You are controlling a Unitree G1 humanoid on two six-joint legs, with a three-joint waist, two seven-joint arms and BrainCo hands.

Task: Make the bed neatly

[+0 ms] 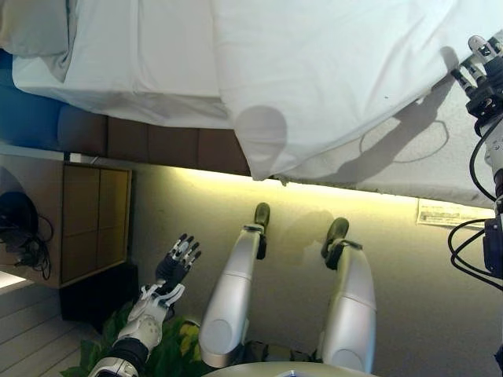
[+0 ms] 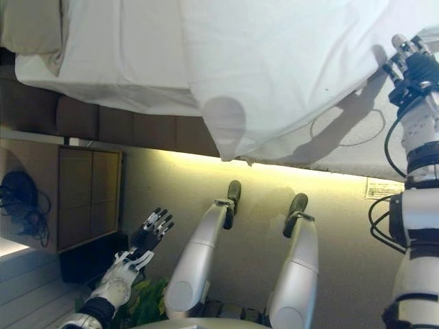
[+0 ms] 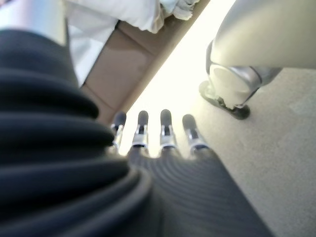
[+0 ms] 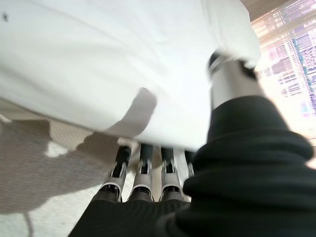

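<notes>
The bed runs across the far side of the eye views. A white duvet [image 1: 330, 71] lies rumpled over it, with one corner hanging over the near edge. A white sheet [image 1: 141, 55] and a pillow [image 1: 31, 27] lie to the left. A quilted mattress pad [image 1: 409, 157] is bare on the right. My right hand [image 1: 481, 67] rests on that pad at the duvet's right edge. In the right wrist view its straight fingers [image 4: 143, 168] reach under the duvet's edge [image 4: 123, 64], with the thumb over the cloth. My left hand [image 1: 177, 263] hangs low over the floor, fingers [image 3: 165, 133] straight and empty.
The bed's brown base [image 1: 157, 141] has a strip of light under it. A wooden bedside cabinet [image 1: 86, 220] stands to the left. A green plant [image 1: 177, 345] is below my left hand. A white label [image 1: 444, 212] lies on the carpet to the right.
</notes>
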